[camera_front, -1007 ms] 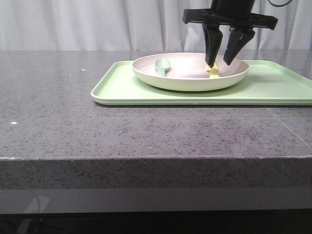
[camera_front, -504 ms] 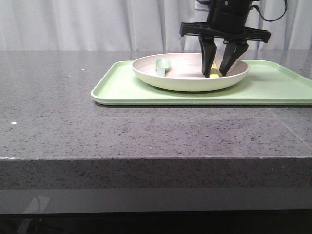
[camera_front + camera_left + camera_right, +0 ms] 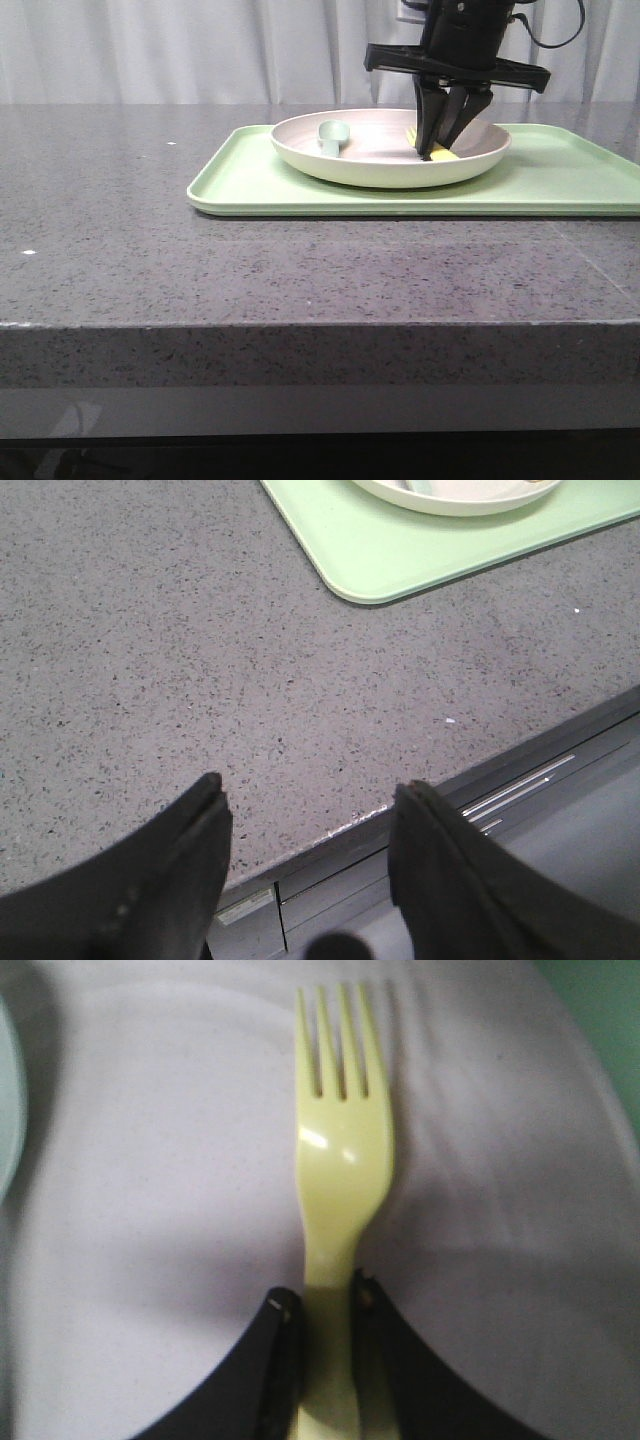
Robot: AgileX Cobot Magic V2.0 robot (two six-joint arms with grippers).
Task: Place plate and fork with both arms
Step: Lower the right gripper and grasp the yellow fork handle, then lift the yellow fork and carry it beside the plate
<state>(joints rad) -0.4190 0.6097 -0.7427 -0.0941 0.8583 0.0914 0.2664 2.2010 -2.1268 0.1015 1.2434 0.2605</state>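
The off-white plate (image 3: 390, 150) sits on the light-green tray (image 3: 250, 185). The yellow fork (image 3: 340, 1160) lies in the plate's right part, tines pointing away from the wrist camera; a bit of it shows in the front view (image 3: 442, 154). My right gripper (image 3: 440, 150) reaches down into the plate and is shut on the fork's handle (image 3: 328, 1305). My left gripper (image 3: 310, 795) is open and empty over the table's front edge, away from the tray. The plate's rim (image 3: 450, 505) shows in the left wrist view.
A grey-green spoon (image 3: 332, 135) lies in the plate's left part. The tray (image 3: 400, 550) extends to the right on the speckled grey table (image 3: 150, 260). A white curtain hangs behind.
My right gripper came down into the plate and its fingers closed from wide apart onto the fork. The left arm shows no change.
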